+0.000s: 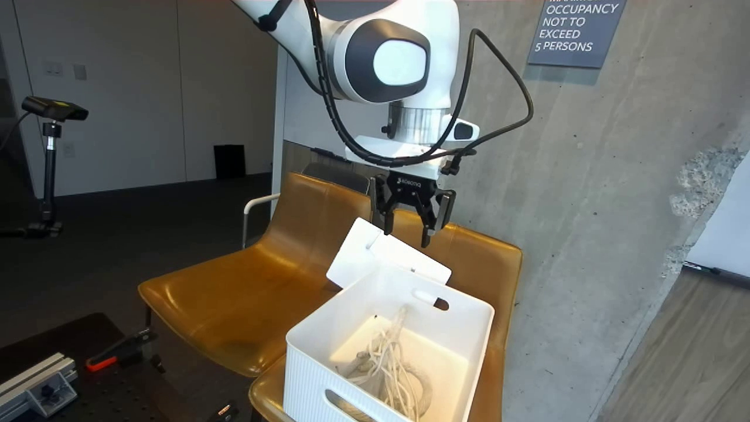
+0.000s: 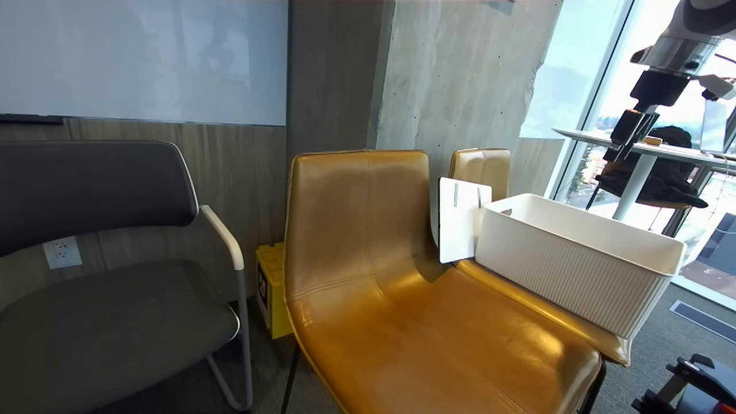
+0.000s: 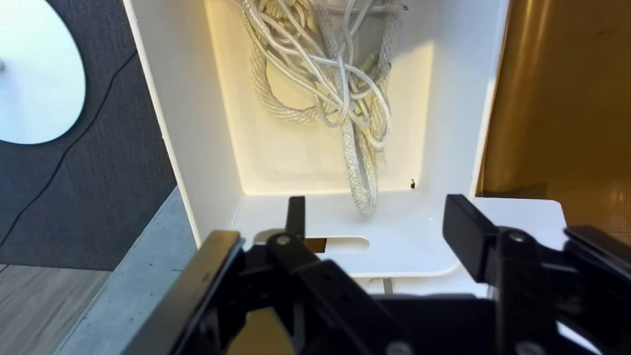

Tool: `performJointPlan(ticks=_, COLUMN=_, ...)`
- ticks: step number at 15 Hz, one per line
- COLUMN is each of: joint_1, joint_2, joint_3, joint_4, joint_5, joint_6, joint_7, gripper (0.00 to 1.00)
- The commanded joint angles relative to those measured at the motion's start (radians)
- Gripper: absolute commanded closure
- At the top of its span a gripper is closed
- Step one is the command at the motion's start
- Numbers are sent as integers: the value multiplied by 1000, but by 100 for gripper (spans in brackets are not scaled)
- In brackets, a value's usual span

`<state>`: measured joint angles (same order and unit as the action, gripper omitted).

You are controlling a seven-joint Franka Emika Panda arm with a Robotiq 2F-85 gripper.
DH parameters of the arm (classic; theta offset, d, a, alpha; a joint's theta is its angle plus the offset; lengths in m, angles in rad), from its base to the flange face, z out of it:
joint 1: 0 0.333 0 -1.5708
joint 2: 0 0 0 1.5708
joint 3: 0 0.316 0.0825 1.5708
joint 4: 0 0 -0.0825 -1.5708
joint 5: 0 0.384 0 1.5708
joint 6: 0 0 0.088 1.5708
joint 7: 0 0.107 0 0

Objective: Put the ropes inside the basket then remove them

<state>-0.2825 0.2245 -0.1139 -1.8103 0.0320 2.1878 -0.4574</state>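
Observation:
A white ribbed basket [image 1: 307, 375] stands on a tan leather chair; it also shows in an exterior view [image 2: 563, 276] and in the wrist view [image 3: 190, 98]. Off-white ropes [image 1: 384, 354] lie tangled on its floor, with one loop reaching up the end wall. The ropes show closely in the wrist view [image 3: 342, 81]; the basket wall hides them in an exterior view. My gripper [image 1: 406, 232] hangs above the basket's back end, over a white panel, with its fingers apart and nothing between them. It also shows in an exterior view [image 2: 624, 146] and the wrist view [image 3: 375, 212].
The white panel [image 1: 354, 252] leans behind the basket, also in an exterior view [image 2: 454, 224]. A tan chair [image 1: 234, 299] stands beside it. A concrete wall [image 1: 586, 205] rises behind. A grey chair [image 2: 115, 322] stands farther off. A cable loops from the arm.

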Motion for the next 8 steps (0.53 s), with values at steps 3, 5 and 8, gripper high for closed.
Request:
performJointPlan(ticks=3, joint_1=5, joint_2=41, joint_3=-3, joint_4=-30, joint_5=4, joint_6=49, joint_7=-60, gripper=0)
performJointPlan(ticks=5, joint_1=4, joint_2=73, joint_3=1, joint_4=-41, joint_5=4, joint_6=73, joint_7=-74, gripper=0)
performJointPlan(ticks=8, joint_1=-7, joint_2=144, joint_3=8, joint_4=-41, joint_5=7, joint_6=107, joint_7=-93, gripper=0)
